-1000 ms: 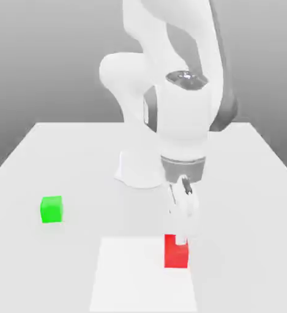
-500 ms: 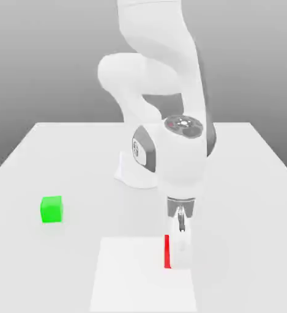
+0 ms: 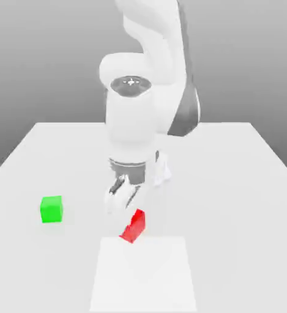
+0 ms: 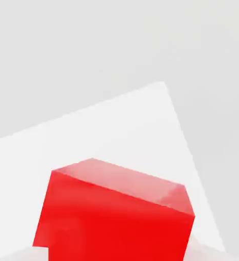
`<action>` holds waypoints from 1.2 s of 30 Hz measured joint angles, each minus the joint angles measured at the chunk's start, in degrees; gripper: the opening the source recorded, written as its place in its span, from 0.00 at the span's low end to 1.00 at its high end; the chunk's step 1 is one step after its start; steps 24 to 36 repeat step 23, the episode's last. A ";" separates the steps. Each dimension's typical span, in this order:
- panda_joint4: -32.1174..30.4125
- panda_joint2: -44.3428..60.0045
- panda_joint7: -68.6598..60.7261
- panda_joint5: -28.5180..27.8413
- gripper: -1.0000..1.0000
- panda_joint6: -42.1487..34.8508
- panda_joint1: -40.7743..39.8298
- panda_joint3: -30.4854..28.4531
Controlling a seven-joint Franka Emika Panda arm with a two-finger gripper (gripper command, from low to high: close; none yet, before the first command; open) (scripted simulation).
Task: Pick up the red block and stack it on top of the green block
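The red block (image 3: 133, 225) hangs tilted just above the table, over the far edge of a white square patch (image 3: 144, 275). My gripper (image 3: 128, 211) is shut on it from above, its white fingers (image 3: 117, 199) angled down toward the block. In the hand view the red block (image 4: 116, 214) looms close, with the white patch (image 4: 111, 132) beneath it. The green block (image 3: 51, 209) rests on the table toward the exterior view's left, well apart from the gripper and a little farther back than the red block.
The grey table (image 3: 243, 183) stretches to both sides, its front edge beyond the frame. The arm's bulky white links (image 3: 133, 122) stand over the middle of the table, behind the red block.
The gripper closed on the red block, lifted it off the white patch and carried it toward the exterior view's left. The arm swung that way and the block now tilts.
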 joint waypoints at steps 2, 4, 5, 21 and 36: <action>-1.05 -1.69 1.68 -0.28 0.00 -0.68 -3.32 -2.55; -2.11 -3.41 3.39 -0.62 0.00 -1.35 -6.71 -5.21; -2.64 -4.27 4.28 -0.83 0.00 -1.69 -8.49 -6.48; -6.28 4.48 10.34 -0.95 1.00 10.97 -23.48 -15.93; -6.28 4.48 10.33 -0.95 1.00 10.99 -23.68 -15.92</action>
